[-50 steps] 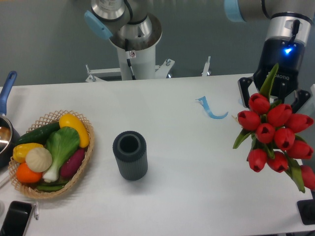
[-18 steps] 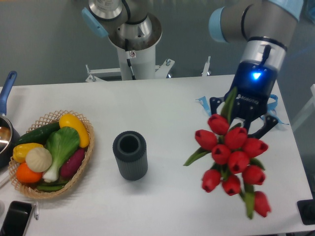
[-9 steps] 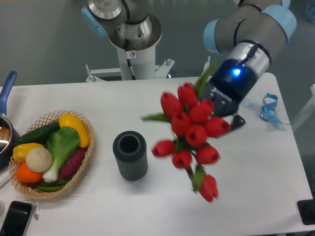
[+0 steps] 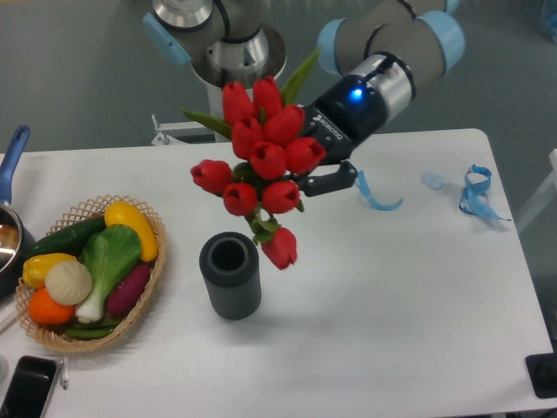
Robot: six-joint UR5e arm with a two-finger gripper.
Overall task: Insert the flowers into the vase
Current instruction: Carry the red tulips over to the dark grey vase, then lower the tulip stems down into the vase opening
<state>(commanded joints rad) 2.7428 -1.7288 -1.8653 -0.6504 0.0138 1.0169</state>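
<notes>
Gripping the flowers, the pincer holds them above the vase

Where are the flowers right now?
In the camera view the flowers hang in the gripper above the table, upper centre, just above and slightly right of the vase, not yet inside it.

white table, vase, wicker basket, blue ribbons

Wicker basket, possibly blue ribbons
</notes>
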